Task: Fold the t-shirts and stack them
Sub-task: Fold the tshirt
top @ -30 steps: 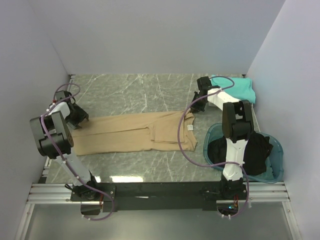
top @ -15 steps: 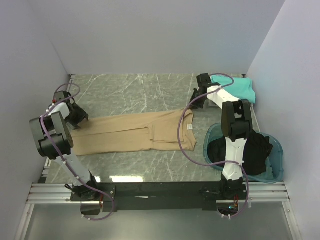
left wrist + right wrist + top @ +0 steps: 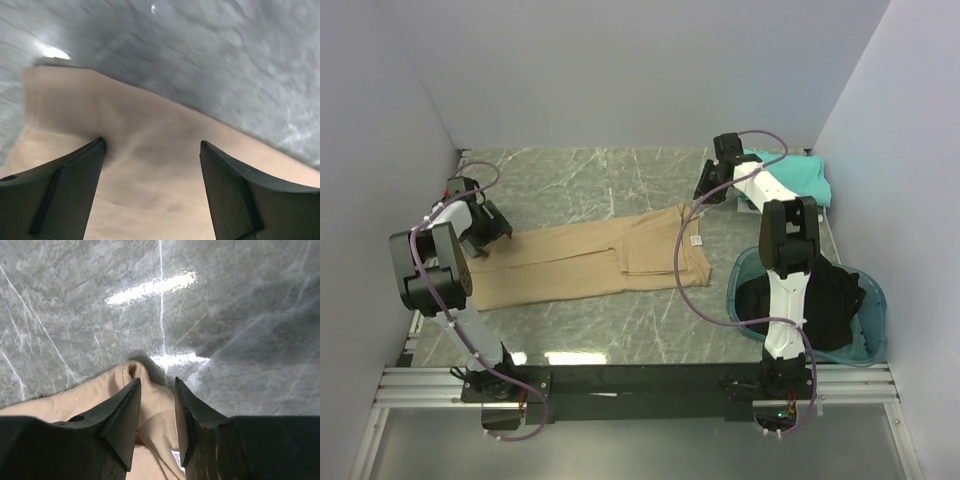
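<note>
Fingers [image 3: 60, 195] of left gripper [image 3: 152, 150] gaped over tan t-shirt [image 3: 590, 262] hem at 9 o'clock, right gripper [image 3: 156, 390] narrowly parted at 2 o'clock collar; both released, next likely a regrasp for the crosswise fold.

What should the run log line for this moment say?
tan t-shirt: folded lengthwise | left pincer: open over opposite end | right pincer: open over collar end | teal t-shirt: far right corner

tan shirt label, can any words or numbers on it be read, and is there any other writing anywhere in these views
No text can be read.
The small white label at the neck of the tan shirt: too small and blurred to read in either the top or the right wrist view.
No other writing, brand or number shows.
</note>
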Tool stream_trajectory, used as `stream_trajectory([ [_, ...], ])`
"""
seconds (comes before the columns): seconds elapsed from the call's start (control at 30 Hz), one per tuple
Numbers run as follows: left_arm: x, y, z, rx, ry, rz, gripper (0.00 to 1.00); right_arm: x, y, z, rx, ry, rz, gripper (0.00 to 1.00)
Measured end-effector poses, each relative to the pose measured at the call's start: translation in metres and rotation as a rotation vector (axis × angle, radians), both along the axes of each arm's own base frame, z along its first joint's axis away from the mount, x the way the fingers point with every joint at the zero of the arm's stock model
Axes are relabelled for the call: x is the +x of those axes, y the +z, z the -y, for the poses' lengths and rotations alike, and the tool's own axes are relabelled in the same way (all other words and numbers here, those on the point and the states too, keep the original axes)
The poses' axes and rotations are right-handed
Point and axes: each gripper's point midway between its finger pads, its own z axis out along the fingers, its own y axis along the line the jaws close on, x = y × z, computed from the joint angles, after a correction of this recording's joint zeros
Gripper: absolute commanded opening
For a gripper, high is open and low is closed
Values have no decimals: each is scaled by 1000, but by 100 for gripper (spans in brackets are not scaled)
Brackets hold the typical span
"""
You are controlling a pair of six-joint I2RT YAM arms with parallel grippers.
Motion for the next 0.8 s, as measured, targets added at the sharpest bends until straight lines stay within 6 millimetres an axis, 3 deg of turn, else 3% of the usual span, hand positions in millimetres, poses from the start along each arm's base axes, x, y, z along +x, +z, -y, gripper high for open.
stream_trajectory([
  [0.17,-1,10,25,1,-64,-1,83,-12,15,1,-36,11,28,41],
  [0.23,1,17,34,3,-89,15,83,-22,26,-7,-46,33,48,40],
  [0.33,-1,26,48,3,-118,44,83,-41,43,-35,-41,96,75,39],
  [0.43,-11,24,59,-12,-139,43,83,-63,53,-76,-2,190,100,39],
  [0.53,-23,15,67,-34,-155,22,83,-81,52,-115,48,272,98,38],
  [0.63,-35,5,72,-52,-162,-7,83,-94,41,-139,73,328,68,36],
  [0.8,-44,3,74,-59,-165,-5,83,-99,22,-136,58,320,17,35],
])
